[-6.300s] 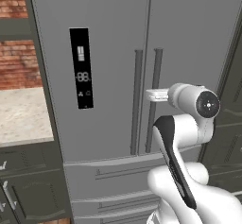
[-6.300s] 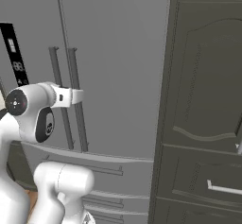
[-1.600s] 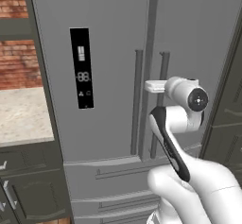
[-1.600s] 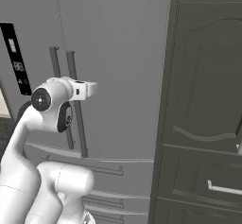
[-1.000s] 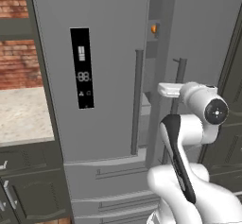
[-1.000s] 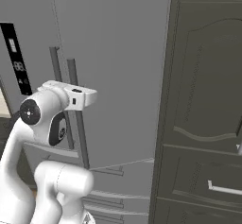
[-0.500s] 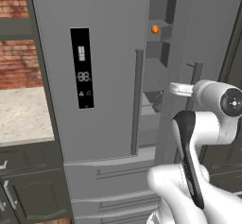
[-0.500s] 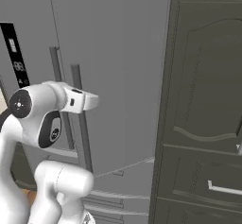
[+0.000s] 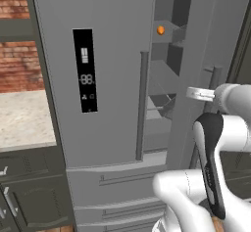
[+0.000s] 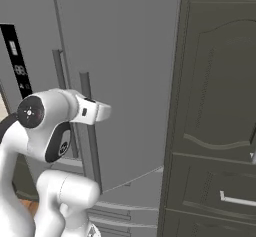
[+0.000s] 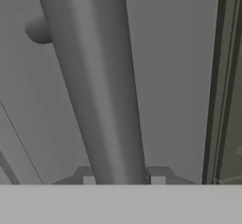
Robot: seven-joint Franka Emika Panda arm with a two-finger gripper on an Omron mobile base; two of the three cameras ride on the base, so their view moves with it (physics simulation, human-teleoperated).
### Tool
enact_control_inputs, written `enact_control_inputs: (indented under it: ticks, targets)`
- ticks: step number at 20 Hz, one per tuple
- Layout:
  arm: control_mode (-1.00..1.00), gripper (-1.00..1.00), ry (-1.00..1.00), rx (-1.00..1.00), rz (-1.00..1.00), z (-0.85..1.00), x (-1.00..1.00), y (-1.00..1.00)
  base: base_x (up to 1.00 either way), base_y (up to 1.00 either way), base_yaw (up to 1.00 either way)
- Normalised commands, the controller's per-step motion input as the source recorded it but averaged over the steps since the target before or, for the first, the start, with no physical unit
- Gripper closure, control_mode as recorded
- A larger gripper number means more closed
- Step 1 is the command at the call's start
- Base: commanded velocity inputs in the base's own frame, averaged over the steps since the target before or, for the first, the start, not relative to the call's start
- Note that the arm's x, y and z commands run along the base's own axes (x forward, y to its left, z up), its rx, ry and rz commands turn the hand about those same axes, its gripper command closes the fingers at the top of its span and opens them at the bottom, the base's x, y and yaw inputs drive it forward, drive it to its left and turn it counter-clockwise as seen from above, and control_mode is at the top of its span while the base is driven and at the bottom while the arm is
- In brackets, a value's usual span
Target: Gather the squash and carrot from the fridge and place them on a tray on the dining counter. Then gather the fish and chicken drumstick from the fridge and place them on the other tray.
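Brick-walled kitchen: the gripper was clamped on the right fridge door's handle, a fingertip on each side of the bar, whose long axis ran vertically up the door. That right door stood partly ajar. Through the gap, a small orange item, possibly the carrot, sat on an upper shelf. Dark cabinets flanked the grey fridge.
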Motion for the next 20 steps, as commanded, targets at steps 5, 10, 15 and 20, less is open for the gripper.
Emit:
enact_control_inputs:
  ticks: [5, 10, 15, 20]
  targets:
    - [-1.0, 1.0, -0.07, 0.0, 0.07, -0.01, -0.17, -0.27, 0.0, 0.0, 0.0]
    - [-1.0, 1.0, -0.01, -0.02, 0.11, -0.13, -0.02, -0.3, 0.0, 0.0, 0.0]
    - [-1.0, 1.0, 0.0, -0.02, 0.0, -0.14, -0.01, -0.07, 0.0, 0.0, 0.0]
    - [-1.0, -1.0, 0.0, 0.01, 0.0, 0.0, 0.0, -0.02, 0.0, 0.0, 0.0]
